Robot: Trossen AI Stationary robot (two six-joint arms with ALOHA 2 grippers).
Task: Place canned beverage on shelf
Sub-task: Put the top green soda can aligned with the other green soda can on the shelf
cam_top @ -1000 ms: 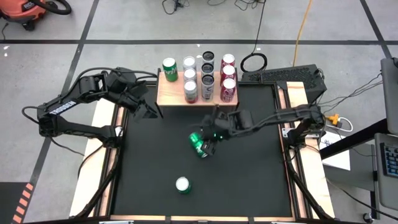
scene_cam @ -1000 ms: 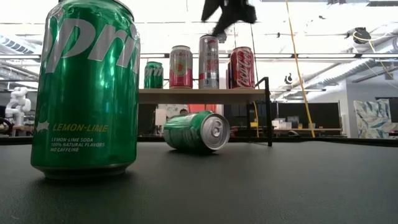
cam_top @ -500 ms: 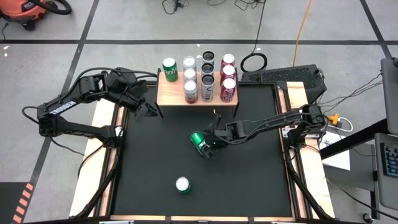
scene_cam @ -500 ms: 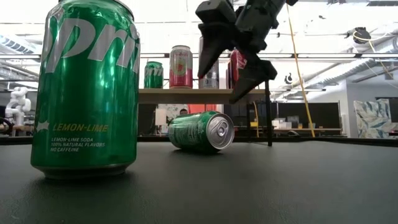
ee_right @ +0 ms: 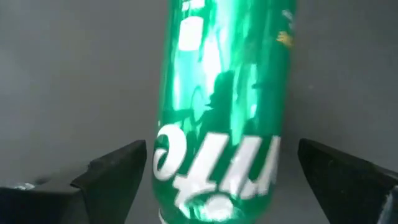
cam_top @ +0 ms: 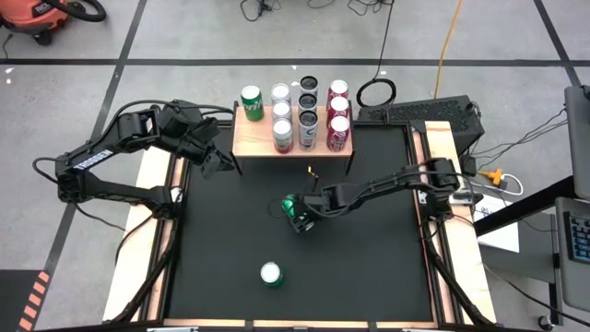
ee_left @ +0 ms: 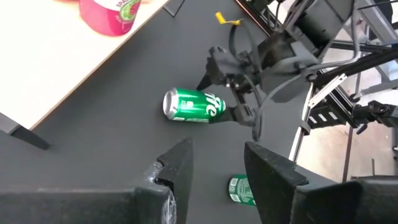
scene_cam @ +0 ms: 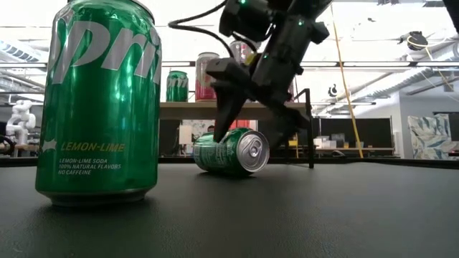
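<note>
- Right gripper (cam_top: 302,210): lowered over the middle of the table, its two dark fingers (ee_right: 112,171) spread wide on either side of the fallen can (cam_top: 295,212); the wrist view shows a gap between each finger and the can wall, so nothing is gripped.
- Fallen can: a green metal cylinder with white lettering, lying on its side on the matte black table (cam_top: 369,277); its silver lid end, with pull tab, faces the low camera (scene_cam: 252,150). It lies directly between the open fingers.
- Left gripper (cam_top: 219,164): hanging near the shelf's left front corner, fingers (ee_left: 177,165) partly parted with empty space between them, holding nothing.
- Shelf (cam_top: 253,141): a low rectangular stand with a pale wooden plank top and thin black legs, at the table's far edge, well apart from the fallen can. Upright cans stand on it: green, silver, black-topped and red.
- Upright green can (cam_top: 271,275): glossy, standing alone near the table's front edge.
</note>
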